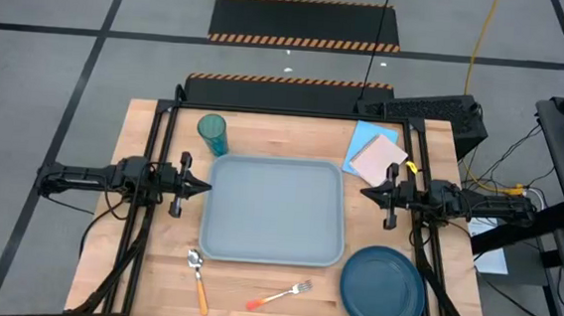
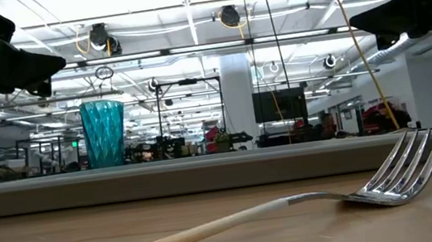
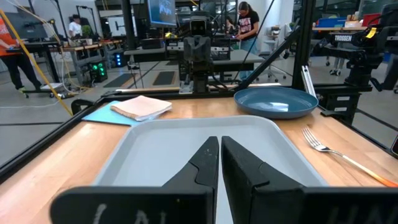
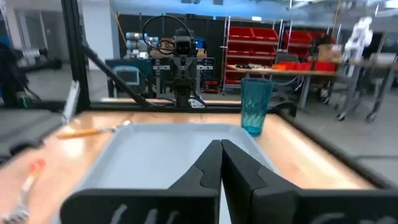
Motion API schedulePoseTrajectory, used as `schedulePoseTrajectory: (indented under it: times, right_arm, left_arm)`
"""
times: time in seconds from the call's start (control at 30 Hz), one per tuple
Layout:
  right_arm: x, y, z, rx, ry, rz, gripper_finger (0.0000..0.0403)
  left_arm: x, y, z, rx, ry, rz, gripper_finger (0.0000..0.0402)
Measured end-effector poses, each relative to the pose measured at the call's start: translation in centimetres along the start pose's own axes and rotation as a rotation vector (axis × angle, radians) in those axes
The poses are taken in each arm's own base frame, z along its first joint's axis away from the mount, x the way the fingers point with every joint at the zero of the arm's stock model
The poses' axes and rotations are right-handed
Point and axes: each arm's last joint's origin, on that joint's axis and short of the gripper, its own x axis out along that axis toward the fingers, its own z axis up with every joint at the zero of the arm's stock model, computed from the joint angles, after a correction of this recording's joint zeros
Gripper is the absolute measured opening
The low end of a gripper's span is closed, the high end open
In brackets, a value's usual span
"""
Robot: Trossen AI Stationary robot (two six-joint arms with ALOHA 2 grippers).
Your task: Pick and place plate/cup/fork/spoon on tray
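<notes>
The left tool (image 1: 203,185) waited at the left edge of the tray (image 1: 271,247), and its two fingers were closed together with nothing between them. Behind it, near the far left corner of the tray, the cup (image 1: 212,133) stood upright on the wooden counter (image 1: 145,268), just beside the tray rim but not touching it. In front of the tray, on the near left side, the spoon (image 1: 197,278) lay flat with its bowl toward the tray and its orange handle toward the near edge of the counter.

The tray itself was in the middle of the counter, and nothing lay inside it. A little to the right of the spoon, the fork (image 1: 279,296) lay flat at an angle, its tines pointing right and toward the tray.

Farther right, the plate (image 1: 382,289) rested on the counter at the near right corner of the tray, just beside it. Behind, at the far right, a light blue paper sheet (image 1: 365,136) lay with a pale pink notepad (image 1: 378,158) on top of it. The right tool (image 1: 366,193) waited at the right edge of the tray, its fingers closed as well and empty.
</notes>
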Motion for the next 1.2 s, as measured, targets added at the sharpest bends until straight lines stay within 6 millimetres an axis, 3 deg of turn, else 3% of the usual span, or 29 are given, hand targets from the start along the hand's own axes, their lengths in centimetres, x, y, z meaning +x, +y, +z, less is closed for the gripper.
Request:
schedulePoseTrajectory:
  times: [0.13,0.47,0.63,0.87,1.2]
  right_arm:
    - [0.0,0.0,0.0,-0.093,0.0,0.0,0.0]
    - [0.0,0.0,0.1,-0.097,-0.008,-0.002,0.0]
    - [0.0,0.0,0.4,0.033,-0.039,-0.003,0.0]
    - [0.0,-0.1,0.9,0.145,-0.092,-0.004,0.0]
    - [-0.2,-0.4,1.9,0.248,-0.207,-0.074,0.0]
  left_arm:
    - [0.0,0.0,0.1,-0.003,-0.008,0.015,0.0024]
    - [0.0,0.1,0.4,-0.011,-0.042,0.017,0.0024]
    - [-0.1,0.2,1.7,0.02,-0.171,0.037,0.0024]
    - [-1.1,0.6,5.2,0.045,-0.39,0.17,0.0024]
    - [-0.4,1.2,13.1,0.062,-0.338,0.239,0.0024]
